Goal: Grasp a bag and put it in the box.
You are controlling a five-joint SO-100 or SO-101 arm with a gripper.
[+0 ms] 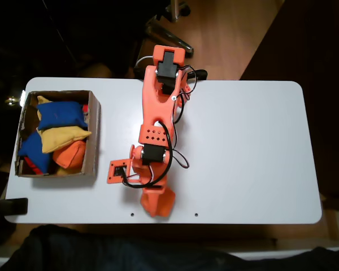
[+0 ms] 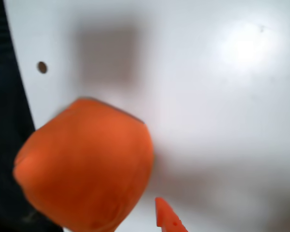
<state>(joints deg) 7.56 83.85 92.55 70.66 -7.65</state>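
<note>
— Bag (image 2: pixel 84 164) first: where do you have it?

— Near the front edge of the white surface (image 1: pixel 254 152) in the fixed view, just under the tip of my orange arm (image 1: pixel 158 121). The bright orange of the bag (image 1: pixel 160 203) runs into the orange of the hand (image 1: pixel 155 204), so from above I can't draw a clean line between them.

— And the wrist view?

— Plump and rounded, filling the lower left, blurred. It sits over the rim of the surface, with the dark area beyond it on the left. One orange fingertip (image 2: pixel 166 217) pokes up at the bottom, just right of the bag.

— Is the hand closed on it?

— I cannot tell. Only one finger shows in the wrist view, and from above the fingers are lost against the bag. Whether the bag is touching the surface or raised off it, I also can't say.

— Where's the box (image 1: pixel 93 135)?

— At the left end of the surface in the fixed view, well apart from the bag. It is brown cardboard, and it already holds a blue beanbag (image 1: pixel 59 114) on top, a yellow one (image 1: pixel 62 135) below it, a darker orange one (image 1: pixel 69 155) at the lower right, and another blue one (image 1: pixel 34 151) at the lower left.

— Anything else nearby?

— A small orange square plate (image 1: pixel 117 171) hangs off the arm's left side in the fixed view, wired in black. Two small holes (image 1: pixel 196 214) dot the surface near its front edge.
</note>
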